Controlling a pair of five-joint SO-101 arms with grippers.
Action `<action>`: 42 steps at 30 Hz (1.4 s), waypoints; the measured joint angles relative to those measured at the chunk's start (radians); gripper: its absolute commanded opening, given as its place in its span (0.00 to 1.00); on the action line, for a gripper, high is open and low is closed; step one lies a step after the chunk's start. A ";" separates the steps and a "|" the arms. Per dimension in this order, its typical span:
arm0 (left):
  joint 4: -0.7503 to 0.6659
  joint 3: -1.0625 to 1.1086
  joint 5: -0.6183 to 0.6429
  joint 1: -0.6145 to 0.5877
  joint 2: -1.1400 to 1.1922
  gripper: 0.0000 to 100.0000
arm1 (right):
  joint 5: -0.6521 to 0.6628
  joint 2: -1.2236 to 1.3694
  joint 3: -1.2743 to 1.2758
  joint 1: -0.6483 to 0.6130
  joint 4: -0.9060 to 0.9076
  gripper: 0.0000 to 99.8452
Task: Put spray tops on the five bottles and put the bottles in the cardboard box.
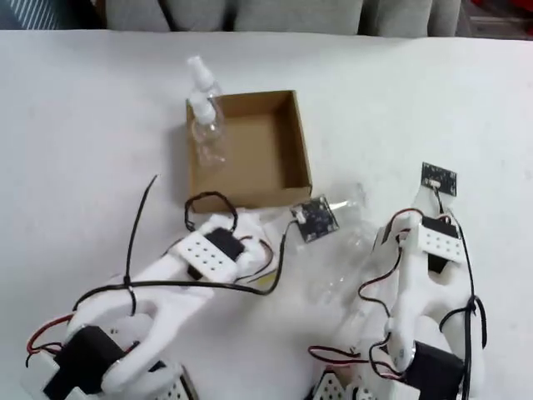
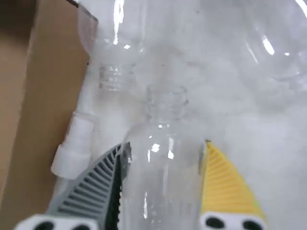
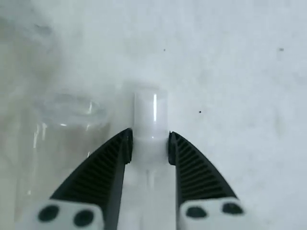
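Note:
My left gripper (image 2: pixel 164 146) is shut on a clear bottle (image 2: pixel 163 191) whose threaded neck is bare. Beyond it another uncapped bottle (image 2: pixel 112 52) lies next to the cardboard box (image 2: pixel 43 96), and a loose white spray top (image 2: pixel 74 146) rests against the box wall. My right gripper (image 3: pixel 149 134) is shut on a white spray top (image 3: pixel 151 112), with a clear bottle (image 3: pixel 62 139) beside it. In the high view, the box (image 1: pixel 287 158) has two capped bottles (image 1: pixel 208 133) at its left wall.
Several clear uncapped bottles (image 1: pixel 346 246) lie on the white table between the left arm (image 1: pixel 208 254) and the right arm (image 1: pixel 433 242). Black and red cables loop around both arms. The table (image 1: pixel 75 125) stretches away on both sides of the box.

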 measured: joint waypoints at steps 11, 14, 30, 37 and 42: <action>0.135 0.066 0.064 -0.049 -0.440 0.02 | 0.002 0.002 -0.338 0.069 0.215 0.02; 0.143 0.130 0.110 -0.124 -0.606 0.02 | 0.002 0.002 -0.474 0.035 0.279 0.02; 0.035 0.367 0.288 -0.253 -1.054 0.02 | 0.002 -0.170 -0.852 -0.420 0.262 0.02; -0.049 0.446 0.292 -0.275 -1.162 0.02 | 0.002 -0.344 -0.858 -0.641 0.081 0.02; -0.057 0.480 0.293 -0.296 -1.241 0.02 | 0.002 -0.433 -0.858 -0.726 -0.123 0.02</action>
